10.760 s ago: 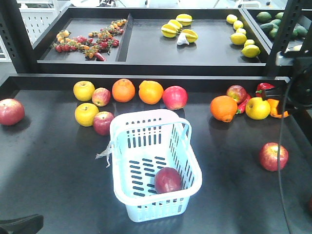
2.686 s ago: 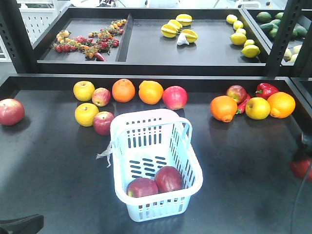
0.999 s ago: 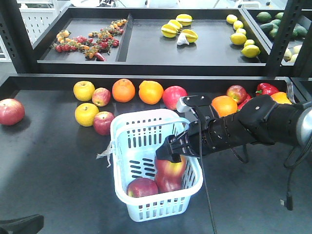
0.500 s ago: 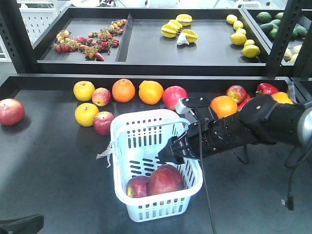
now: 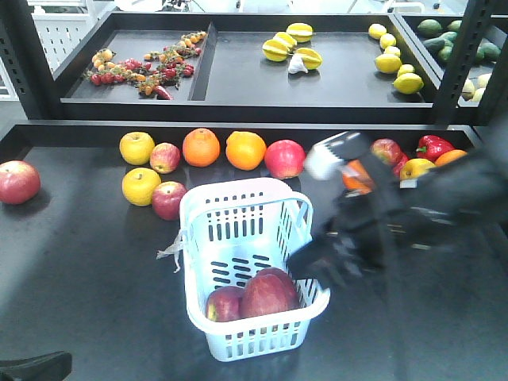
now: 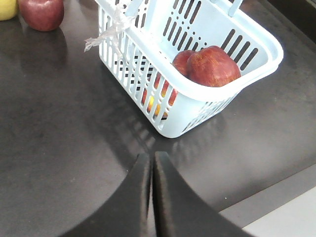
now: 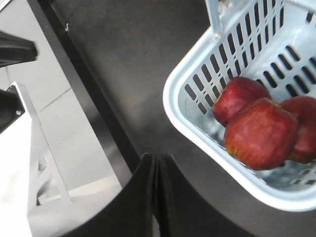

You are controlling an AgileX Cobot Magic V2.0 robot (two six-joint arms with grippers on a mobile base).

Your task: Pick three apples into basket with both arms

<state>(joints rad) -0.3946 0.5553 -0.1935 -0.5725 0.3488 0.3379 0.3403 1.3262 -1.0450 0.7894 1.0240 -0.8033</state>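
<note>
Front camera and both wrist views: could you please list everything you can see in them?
basket: one, pale blue-white, centre of the lower table
apples in basket: three, dark red, piled at its near end
loose red apples: five, on the lower table
yellow apples: three; two left, one right
oranges: four, back row; two partly hidden by the arm
bell pepper: one, red, back right
starfruit: yellow, upper shelf
lemons: yellow, upper shelf
small produce: red and orange, upper shelf, left
green fruit: top right
left gripper: black, shut, empty, near the basket
right gripper: black, shut, empty, beside the basket
</note>
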